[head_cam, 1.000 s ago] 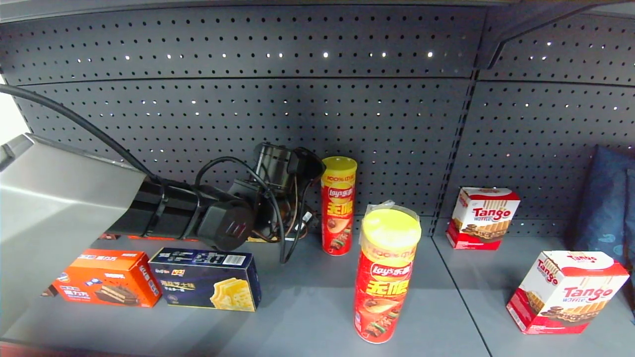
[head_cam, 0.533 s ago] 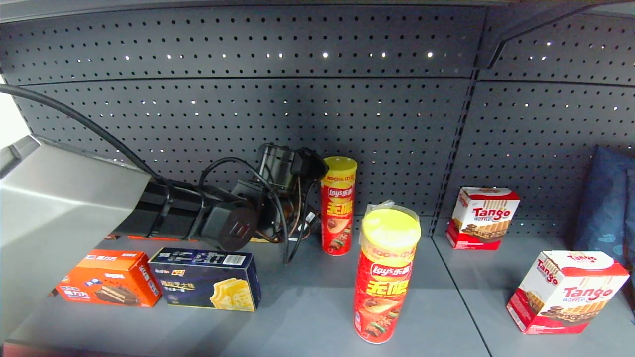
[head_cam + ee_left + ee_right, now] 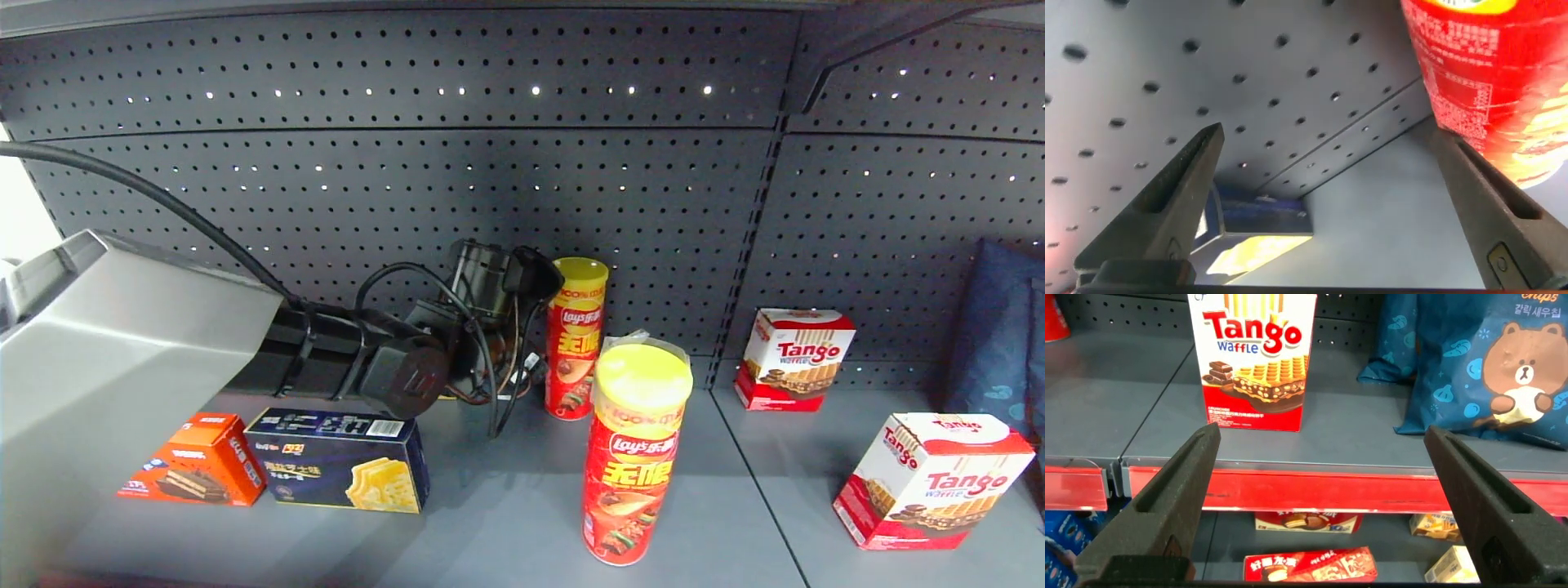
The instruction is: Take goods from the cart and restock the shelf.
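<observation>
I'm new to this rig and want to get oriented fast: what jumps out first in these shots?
The open left gripper sits deep at the back of the shelf, beside the rear chip can. The front chip can, red with a yellow lid, stands upright mid-shelf nearer the edge. To the right are the rear wafer box and the front wafer box.

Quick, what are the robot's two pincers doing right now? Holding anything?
Left pincer: open, holding nothing.
Right pincer: open, holding nothing.
</observation>
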Tool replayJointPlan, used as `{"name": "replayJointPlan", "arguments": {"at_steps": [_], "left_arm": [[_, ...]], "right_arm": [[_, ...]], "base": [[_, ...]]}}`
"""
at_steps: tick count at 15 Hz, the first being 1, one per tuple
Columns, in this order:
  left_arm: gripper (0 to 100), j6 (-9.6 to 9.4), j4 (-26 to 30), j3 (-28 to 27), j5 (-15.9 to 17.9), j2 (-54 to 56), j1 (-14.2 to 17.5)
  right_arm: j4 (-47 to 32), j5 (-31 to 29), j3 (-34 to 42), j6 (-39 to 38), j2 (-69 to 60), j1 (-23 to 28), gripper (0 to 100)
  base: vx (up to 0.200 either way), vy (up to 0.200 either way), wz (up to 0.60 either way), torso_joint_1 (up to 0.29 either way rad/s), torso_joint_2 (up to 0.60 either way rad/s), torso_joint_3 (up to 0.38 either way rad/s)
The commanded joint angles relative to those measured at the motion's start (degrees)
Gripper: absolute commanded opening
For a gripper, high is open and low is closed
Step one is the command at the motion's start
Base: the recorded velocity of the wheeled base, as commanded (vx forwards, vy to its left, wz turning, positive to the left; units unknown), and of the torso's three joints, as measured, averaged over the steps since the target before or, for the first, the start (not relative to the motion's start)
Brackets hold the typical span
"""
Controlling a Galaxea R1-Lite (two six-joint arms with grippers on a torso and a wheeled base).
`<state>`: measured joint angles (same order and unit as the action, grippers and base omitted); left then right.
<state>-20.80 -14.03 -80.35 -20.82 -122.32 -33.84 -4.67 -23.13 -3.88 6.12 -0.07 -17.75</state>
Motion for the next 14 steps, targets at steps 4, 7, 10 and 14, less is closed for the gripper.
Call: {"name": "replayJointPlan", "arguments": {"at_steps": [4, 7, 10, 14], "left_arm": [[100, 0.05, -0.03, -0.42, -0.18, -0.73, -0.88], [100, 0.41, -0.03, 4.76, -0.18, 6.39, -0.79], [100, 0.32, 0.06, 10.39, 0.26, 15.97, -0.17], [100, -0.12, -1.7, 14.25, 1.66, 24.59, 4.05]], "right_arm": [[0.01, 0.01, 0.01, -0.06, 0.07, 0.0, 100], [0.01, 0.01, 0.01, 0.03, 0.07, 0.0, 100], [0.01, 0.54, 0.01, 0.03, 0.07, 0.0, 100], [0.01, 0.8, 0.01, 0.03, 0.07, 0.0, 100]], "base": [[0.0, 0.0, 0.0, 0.0, 0.0, 0.0], [0.0, 0.0, 0.0, 0.0, 0.0, 0.0], [0.0, 0.0, 0.0, 0.0, 0.0, 0.0], [0.0, 0.0, 0.0, 0.0, 0.0, 0.0]]}}
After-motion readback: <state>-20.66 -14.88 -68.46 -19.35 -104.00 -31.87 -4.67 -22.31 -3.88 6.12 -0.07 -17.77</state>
